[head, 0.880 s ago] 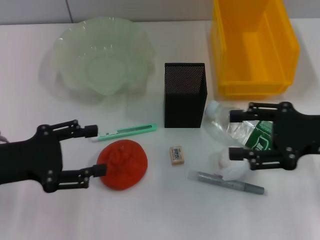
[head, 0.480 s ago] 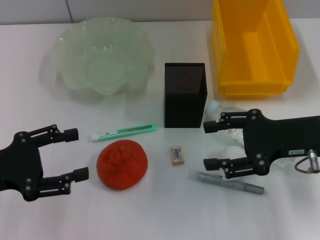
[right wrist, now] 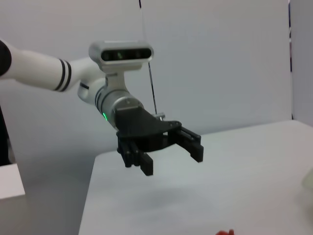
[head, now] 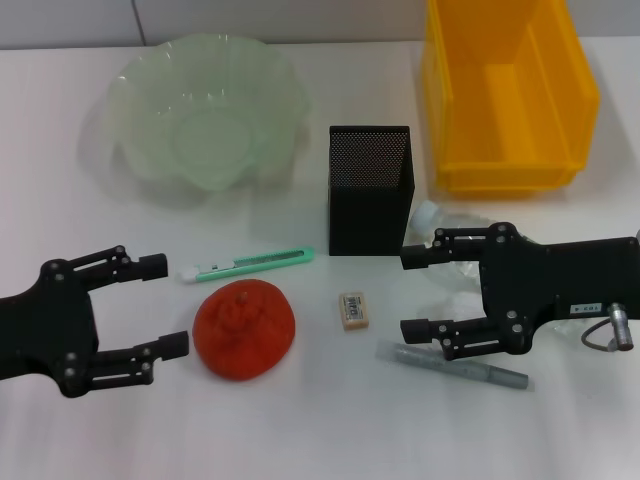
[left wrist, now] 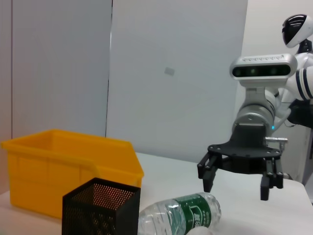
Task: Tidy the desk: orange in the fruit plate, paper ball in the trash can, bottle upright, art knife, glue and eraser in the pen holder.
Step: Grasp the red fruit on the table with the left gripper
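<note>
Two tools hang above a white table, one at each side. The left tool is at the near left with its fingers spread wide and nothing between them; its arm is cut off by the frame edge. Beyond it, at the far left, sits a pale green fruit plate with a wavy rim. Just beside the left tool's fingertips lies the orange, on the table. A green art knife lies flat just beyond the orange. Near the middle stands a black mesh pen holder, upright, and a small eraser lies in front of it. A grey glue stick lies flat to the right of the eraser, its far edge partly under the right tool's lower finger. The right tool is open wide, gripping nothing, and its body covers most of the bottle, of which only the clear neck end shows in the head view. The left wrist view shows that bottle lying on its side, with a green label. The paper ball cannot be made out in the head view. At the far right sits a yellow bin, its upper part cut off.
</note>
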Available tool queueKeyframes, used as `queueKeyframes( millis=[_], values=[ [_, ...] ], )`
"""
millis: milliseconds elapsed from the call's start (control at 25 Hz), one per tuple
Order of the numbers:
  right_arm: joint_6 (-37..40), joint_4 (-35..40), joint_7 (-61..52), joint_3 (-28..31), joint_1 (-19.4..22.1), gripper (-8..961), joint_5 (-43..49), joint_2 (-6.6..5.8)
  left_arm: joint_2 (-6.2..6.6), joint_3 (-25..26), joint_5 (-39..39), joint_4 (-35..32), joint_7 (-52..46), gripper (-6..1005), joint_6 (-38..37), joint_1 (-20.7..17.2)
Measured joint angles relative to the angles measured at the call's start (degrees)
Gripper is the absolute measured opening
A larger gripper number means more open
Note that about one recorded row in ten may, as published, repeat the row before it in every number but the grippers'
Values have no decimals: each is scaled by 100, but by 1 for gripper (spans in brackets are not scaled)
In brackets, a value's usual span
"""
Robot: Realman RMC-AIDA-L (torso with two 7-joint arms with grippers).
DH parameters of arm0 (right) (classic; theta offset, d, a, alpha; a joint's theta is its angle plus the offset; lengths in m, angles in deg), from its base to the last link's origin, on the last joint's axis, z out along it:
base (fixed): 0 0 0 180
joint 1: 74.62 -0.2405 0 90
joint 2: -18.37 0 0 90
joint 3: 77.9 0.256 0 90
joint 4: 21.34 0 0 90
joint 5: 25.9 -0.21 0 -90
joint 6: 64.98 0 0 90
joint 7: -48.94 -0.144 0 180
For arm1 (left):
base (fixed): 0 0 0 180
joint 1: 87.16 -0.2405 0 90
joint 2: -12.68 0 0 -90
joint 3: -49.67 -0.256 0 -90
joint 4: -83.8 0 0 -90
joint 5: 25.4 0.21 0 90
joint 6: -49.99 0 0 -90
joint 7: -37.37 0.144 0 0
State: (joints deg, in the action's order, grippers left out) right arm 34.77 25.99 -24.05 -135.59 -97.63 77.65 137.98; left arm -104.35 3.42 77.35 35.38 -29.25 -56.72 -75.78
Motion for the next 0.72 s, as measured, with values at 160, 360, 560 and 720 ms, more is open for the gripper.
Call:
queueKeyframes(
  millis=[160,360,560,720],
  values=[
    [81,-264,288,19,124,758,-408,-19,-76,-3,1,2,0,812,68,55],
    [132,-669,1068,33,571,759,-1013,-32,-146,-79,6,493,-30,812,297,467],
    [133,-1410,1862,140,982,758,-1356,-34,-151,-136,349,774,-75,812,742,854],
    [159,-2048,2306,357,1019,759,-1376,-39,-162,-484,525,978,-94,812,1591,1043]
  ],
)
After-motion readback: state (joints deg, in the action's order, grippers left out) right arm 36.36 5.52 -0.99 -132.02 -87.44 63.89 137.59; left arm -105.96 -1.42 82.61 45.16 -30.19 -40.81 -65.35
